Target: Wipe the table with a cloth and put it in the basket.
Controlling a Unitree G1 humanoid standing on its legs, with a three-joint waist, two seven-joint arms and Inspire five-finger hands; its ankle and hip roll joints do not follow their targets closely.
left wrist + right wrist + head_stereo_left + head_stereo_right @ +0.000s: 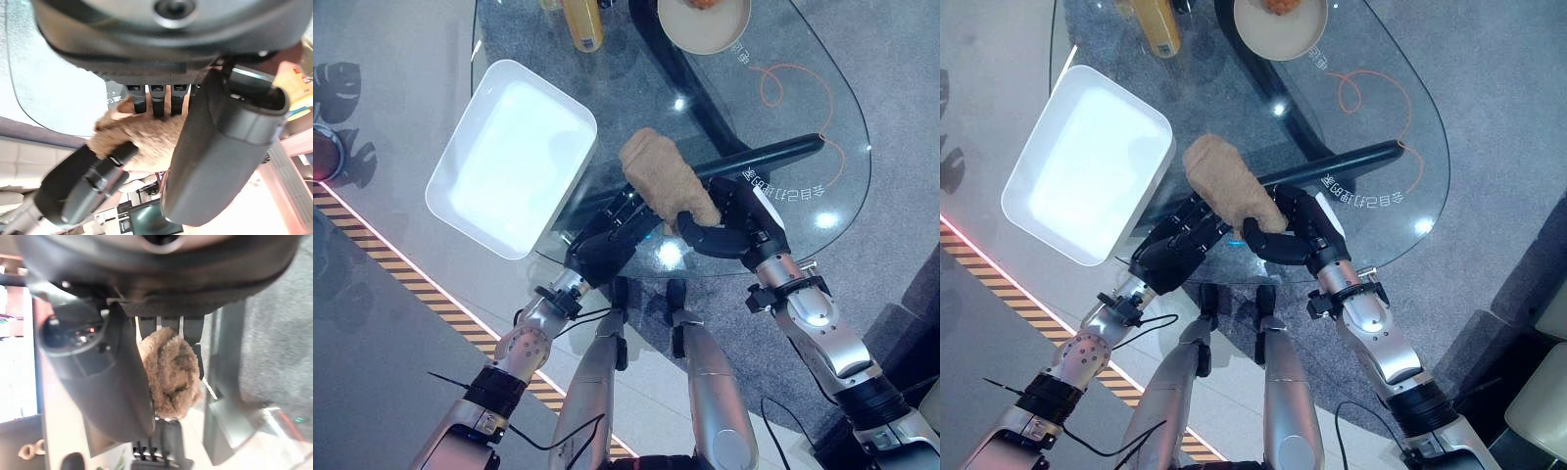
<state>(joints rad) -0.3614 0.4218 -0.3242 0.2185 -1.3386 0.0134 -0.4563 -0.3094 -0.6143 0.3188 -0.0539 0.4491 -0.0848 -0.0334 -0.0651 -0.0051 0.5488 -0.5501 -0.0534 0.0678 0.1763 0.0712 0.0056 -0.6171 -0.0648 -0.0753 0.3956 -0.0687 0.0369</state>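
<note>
Both hands are raised above the near edge of the glass table (822, 147), close together, with the tan terry cloth (668, 178) between them. Right hand (744, 227) is curled round the near end of the cloth, thumb across the front; its wrist view shows the cloth bunched between thumb and fingers. Left hand (607, 240) lies just beside the cloth on its left side; fingers reach toward the cloth, and the left wrist view shows them extended against it with the thumb standing apart, so it reads as relaxed, touching not gripping. The cloth runs diagonally from the hands up across the glass, its far end held up above the tabletop, over the dark table support bar (773, 152) seen beneath. White rectangular basket (514, 157) sits left of the cloth, overhanging the table's left edge, apart from the cloth. Farther back: a yellow bottle (582, 24) and a beige bowl (703, 24) with something orange in it.
</note>
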